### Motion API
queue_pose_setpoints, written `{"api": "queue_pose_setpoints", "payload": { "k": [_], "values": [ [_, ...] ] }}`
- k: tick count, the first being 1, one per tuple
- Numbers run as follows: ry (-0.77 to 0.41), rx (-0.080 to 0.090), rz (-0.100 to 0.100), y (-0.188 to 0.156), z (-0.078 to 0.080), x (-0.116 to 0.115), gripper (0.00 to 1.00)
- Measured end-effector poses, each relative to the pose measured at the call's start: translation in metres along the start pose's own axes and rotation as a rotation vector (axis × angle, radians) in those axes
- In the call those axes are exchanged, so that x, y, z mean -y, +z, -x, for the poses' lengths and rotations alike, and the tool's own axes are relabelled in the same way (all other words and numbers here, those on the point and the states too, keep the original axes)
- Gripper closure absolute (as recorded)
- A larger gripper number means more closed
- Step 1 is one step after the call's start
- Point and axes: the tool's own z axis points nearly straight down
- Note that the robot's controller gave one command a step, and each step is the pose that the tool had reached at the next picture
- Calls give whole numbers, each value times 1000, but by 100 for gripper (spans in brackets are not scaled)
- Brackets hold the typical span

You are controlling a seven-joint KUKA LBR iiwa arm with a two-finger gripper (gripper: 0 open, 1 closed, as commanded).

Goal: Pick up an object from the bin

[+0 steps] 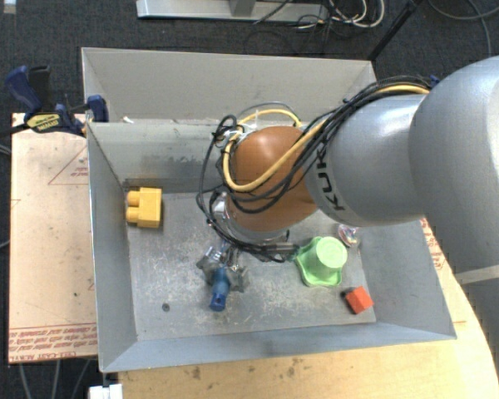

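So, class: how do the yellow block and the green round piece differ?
The yellow block is squarish with flat faces; the green round piece is cup-like with a flared rim. The yellow block lies at the left, by the far wall; the green round piece lies towards the right, further forward. Both rest on the floor of the bin.

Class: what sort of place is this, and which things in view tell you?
Probably a robotics lab: a cabled robot arm reaches into a grey metal bin holding a yellow block, with loose cables on the carpet behind.
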Motion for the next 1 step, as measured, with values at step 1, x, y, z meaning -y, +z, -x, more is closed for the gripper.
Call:
{"api": "queue_pose_setpoints", "payload": {
  "k": [1],
  "values": [
    [-17, 7, -6, -120, 0, -12, 100]
  ]
}}
